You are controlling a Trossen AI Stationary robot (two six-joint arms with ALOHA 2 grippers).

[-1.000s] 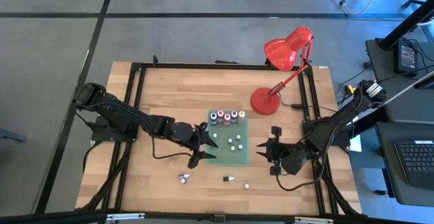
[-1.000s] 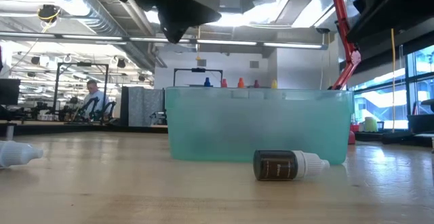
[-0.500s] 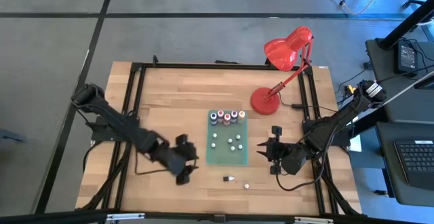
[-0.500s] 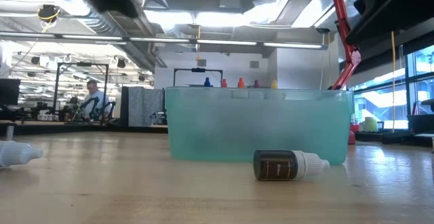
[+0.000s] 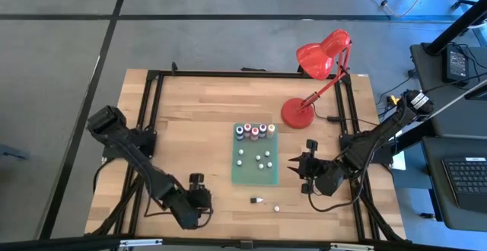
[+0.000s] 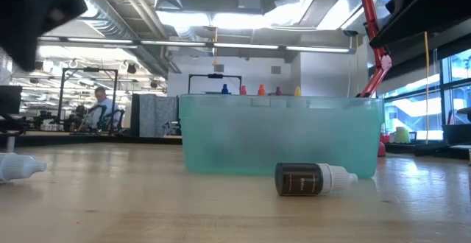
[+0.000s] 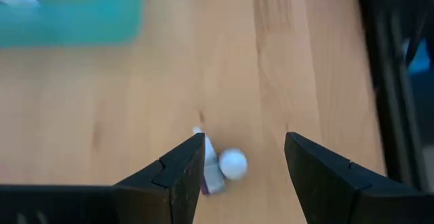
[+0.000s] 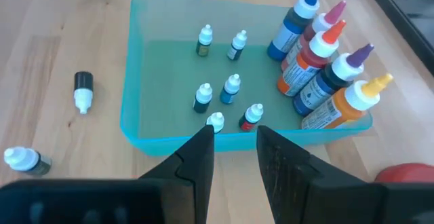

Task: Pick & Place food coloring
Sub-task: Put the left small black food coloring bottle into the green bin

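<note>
While both arms hang low over the wooden table (image 5: 190,122), the scene reads as follows.

Tray: a shallow teal tray (image 8: 135,81) sits mid-table, its walls translucent in the low view.
Tray contents, tall: five larger food coloring bottles (image 8: 319,68) stand upright in a cluster at one end, in blue, pink, red-orange, dark and orange.
Tray contents, small: six tiny bottles (image 8: 203,98) with pale tops stand upright on the tray floor, apart from one another.
Loose on table: two tiny bottles sit near the tray, a dark one (image 6: 313,178) on its side and a second (image 5: 277,207) upright beside it; two more small bottles (image 7: 218,168), one lying and one upright, are by the table's front edge.
Left gripper (image 7: 244,166): fingers apart, hovering over those last two bottles, one finger just beside them, nothing gripped.
Right gripper (image 8: 234,149): fingers narrowly apart, empty, near the tray's side.
Lamp: one red desk lamp (image 5: 319,68) stands behind the tray.
</note>
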